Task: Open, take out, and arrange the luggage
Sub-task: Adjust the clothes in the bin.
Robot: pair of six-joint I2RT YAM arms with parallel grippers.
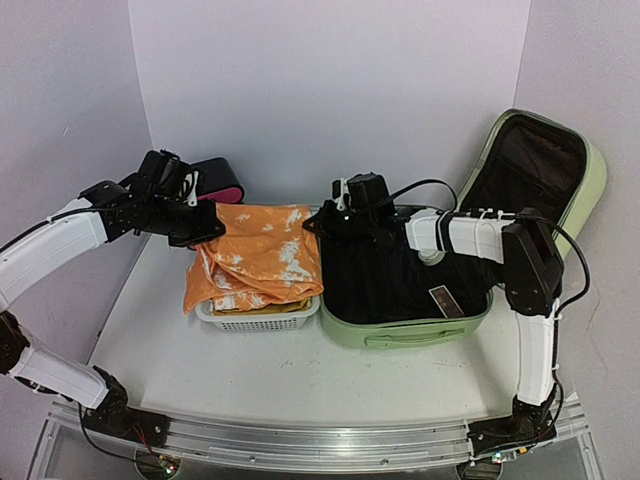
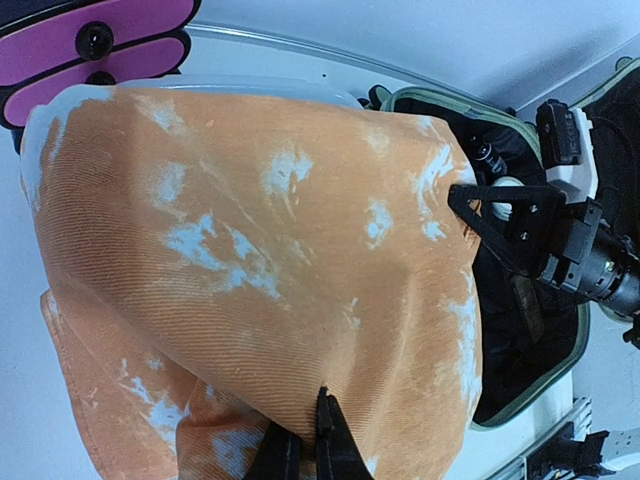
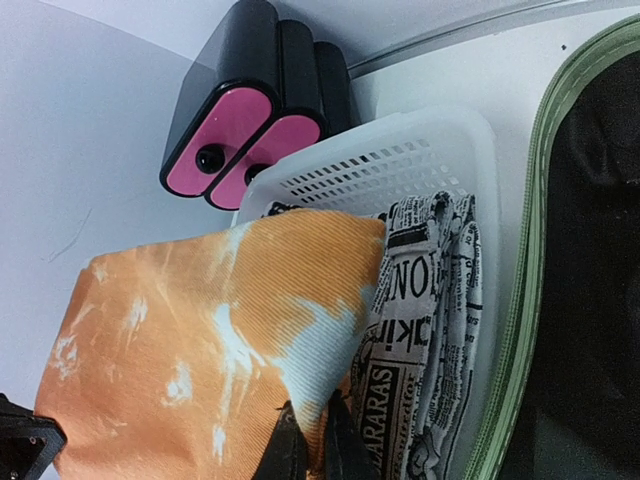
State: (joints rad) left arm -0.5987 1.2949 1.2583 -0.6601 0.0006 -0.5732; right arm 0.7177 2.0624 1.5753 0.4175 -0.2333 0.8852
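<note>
Light-green luggage (image 1: 420, 330) — lid open, upright, black lining

The table (image 1: 200, 370) carries luggage (image 1: 420, 332), white basket (image 1: 260, 321) and drawer box (image 1: 222, 182).

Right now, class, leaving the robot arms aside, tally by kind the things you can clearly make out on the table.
Luggage: 1
White basket: 1
Drawer box: 1
Orange cloth: 1
Newsprint-pattern cloth: 1
Total: 5
</note>
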